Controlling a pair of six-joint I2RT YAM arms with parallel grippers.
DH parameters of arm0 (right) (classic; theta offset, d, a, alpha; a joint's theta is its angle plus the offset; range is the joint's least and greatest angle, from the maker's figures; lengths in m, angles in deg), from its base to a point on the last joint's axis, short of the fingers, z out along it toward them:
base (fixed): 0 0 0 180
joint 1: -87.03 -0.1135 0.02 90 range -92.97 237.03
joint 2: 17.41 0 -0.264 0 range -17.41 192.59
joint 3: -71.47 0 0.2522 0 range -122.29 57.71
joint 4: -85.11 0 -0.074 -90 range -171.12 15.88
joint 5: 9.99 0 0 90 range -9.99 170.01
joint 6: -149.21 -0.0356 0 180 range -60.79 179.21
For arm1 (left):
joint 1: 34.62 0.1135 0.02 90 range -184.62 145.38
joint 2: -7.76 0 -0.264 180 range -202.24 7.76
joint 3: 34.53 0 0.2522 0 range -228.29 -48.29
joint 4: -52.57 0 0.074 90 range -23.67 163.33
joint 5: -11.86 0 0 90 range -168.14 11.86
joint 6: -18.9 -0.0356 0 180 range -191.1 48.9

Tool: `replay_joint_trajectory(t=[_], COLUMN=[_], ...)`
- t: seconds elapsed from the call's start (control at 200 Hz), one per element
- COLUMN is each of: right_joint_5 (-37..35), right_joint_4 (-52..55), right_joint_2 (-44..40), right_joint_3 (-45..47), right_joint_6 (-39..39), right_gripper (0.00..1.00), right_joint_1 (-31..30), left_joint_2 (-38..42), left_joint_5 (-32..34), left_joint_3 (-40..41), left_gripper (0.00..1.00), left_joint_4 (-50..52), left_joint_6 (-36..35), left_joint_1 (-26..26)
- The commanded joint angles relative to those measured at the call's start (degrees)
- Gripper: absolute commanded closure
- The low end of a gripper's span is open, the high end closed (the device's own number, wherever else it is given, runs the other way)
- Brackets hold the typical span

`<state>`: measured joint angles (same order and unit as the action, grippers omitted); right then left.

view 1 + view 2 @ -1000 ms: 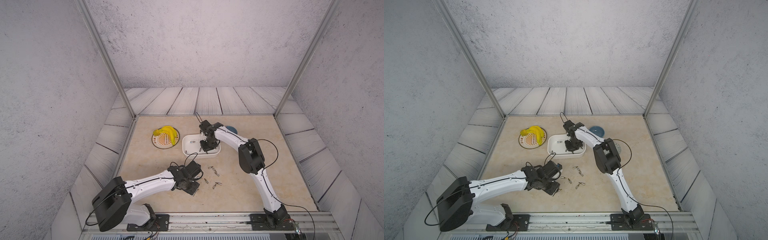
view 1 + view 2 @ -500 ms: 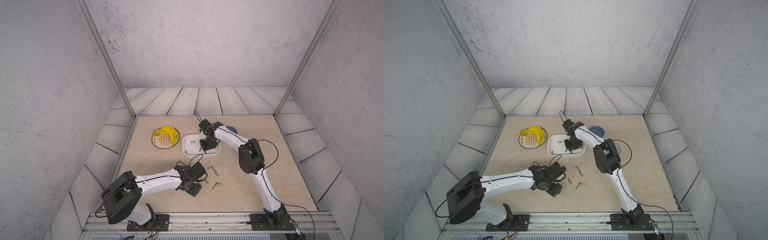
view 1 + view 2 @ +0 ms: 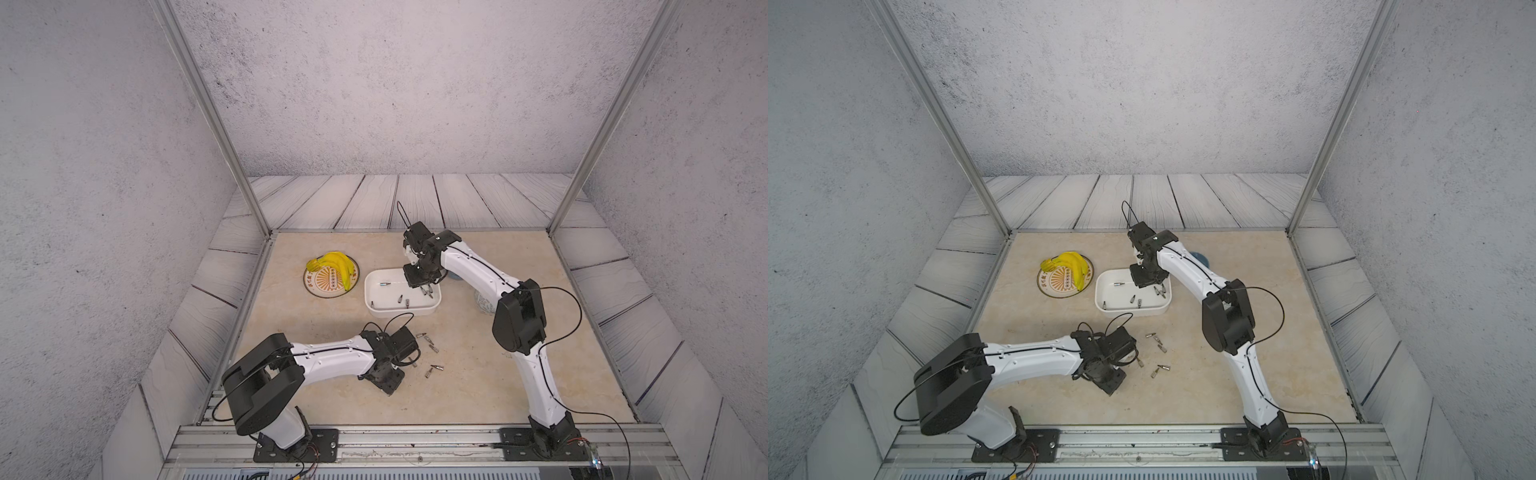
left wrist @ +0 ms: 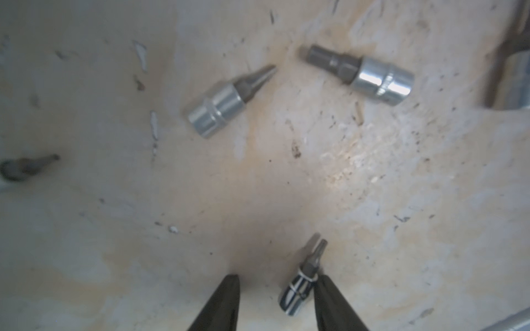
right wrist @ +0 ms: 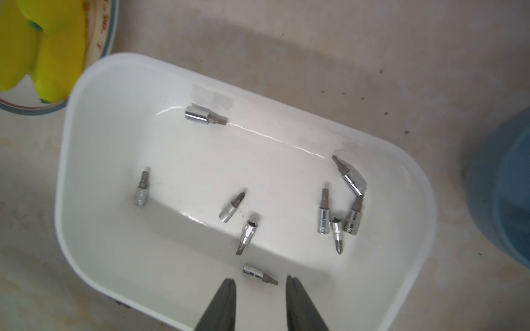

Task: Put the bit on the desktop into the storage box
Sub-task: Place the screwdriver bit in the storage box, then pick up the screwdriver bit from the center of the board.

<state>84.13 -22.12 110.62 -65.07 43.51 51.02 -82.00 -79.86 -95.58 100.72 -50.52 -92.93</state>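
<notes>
Change since a second ago: the left arm's elbow has swung inward and the left gripper (image 4: 277, 278) has narrowed over the loose bits. The right gripper (image 5: 259, 280) has parted above the box.

Left gripper: jaws apart, not yet clenched. The target is a short steel bit (image 4: 299, 285) with a chrome socket barrel and a grey tip. It lies on the beige marble-patterned desk (image 3: 478, 386) between the fingers, touching one of them with a gap to the other. It is mid-desk, nearer the front edge than the box.

Right gripper: released, nothing between the fingers.

The white shallow rounded-corner plastic storage box (image 5: 94, 129) sits mid-width toward the desk's far edge and holds several bits. One lies just beyond the right gripper's tips.

Also on the desk are a flat-blade bit (image 4: 229, 103) and a hex bit (image 4: 367, 74), both well apart from the left gripper. A third bit (image 4: 25, 167) is blurred at the edge of the wrist view.

Handling (judgement):
- Rigid metal, light for the arm, not fragile.
- The chrome barrel is round and smooth, so it is likely to roll or squirt out under a skewed pinch.
- Best hold is across the barrel, its thickest part, not the tapered tip.
- The bit sits off-centre, so closing should slide it across the desk before it seats.
- A light, square squeeze seems enough.
</notes>
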Motion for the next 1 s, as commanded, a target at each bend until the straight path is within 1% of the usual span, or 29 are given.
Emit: replay_joint_trajectory(t=[0.0,0.195,0.37,0.4,0.486,0.546,0.641,0.751,0.891,0.996], right_joint_5=[-1.90,-3.46,-4.72,-4.87,-5.19,-6.25,-7.19,-8.22,-7.78,-6.48], right_joint_4=[1.73,0.76,-2.54,-3.09,-4.98,-6.08,-7.42,-8.13,-9.37,-12.01], right_joint_2=[-3.37,-9.89,-19.06,-21.09,-27.13,-31.13,-37.03,-42.96,-49.37,-54.52], right_joint_3=[0.69,6.23,17.03,19.22,25.81,30.89,38.38,46.32,55.68,63.72], right_joint_6=[0.93,1.03,0.38,0.16,-0.67,-1.38,-2.64,-4.42,-7.80,-10.38], right_gripper=[0.65,0.65,0.65,0.65,0.64,0.64,0.64,0.64,0.64,0.64], right_joint_1=[0.32,0.46,0.24,0.32,0.25,0.22,0.24,0.24,0.24,0.16], left_joint_2=[-1.55,-3.48,-4.74,-4.70,-3.70,-2.76,-1.67,-1.32,-2.83,-5.44], left_joint_5=[0.56,0.75,0.96,1.27,2.47,3.29,4.26,4.12,1.52,-0.07], left_joint_3=[-1.70,-2.93,-3.69,-3.67,-4.13,-4.87,-7.23,-12.84,-23.02,-30.67], left_gripper=[0.61,0.70,0.80,0.83,0.95,1.00,1.00,1.00,1.00,1.00], left_joint_4=[1.44,2.32,2.74,2.85,3.45,4.12,6.24,10.58,16.58,18.92], left_joint_6=[-0.76,-0.98,-1.07,-0.92,-0.33,-0.19,-0.99,-3.54,-8.96,-13.36], left_joint_1=[-0.72,-1.21,-1.33,-1.36,-1.32,-1.17,-0.42,1.87,7.99,12.82])
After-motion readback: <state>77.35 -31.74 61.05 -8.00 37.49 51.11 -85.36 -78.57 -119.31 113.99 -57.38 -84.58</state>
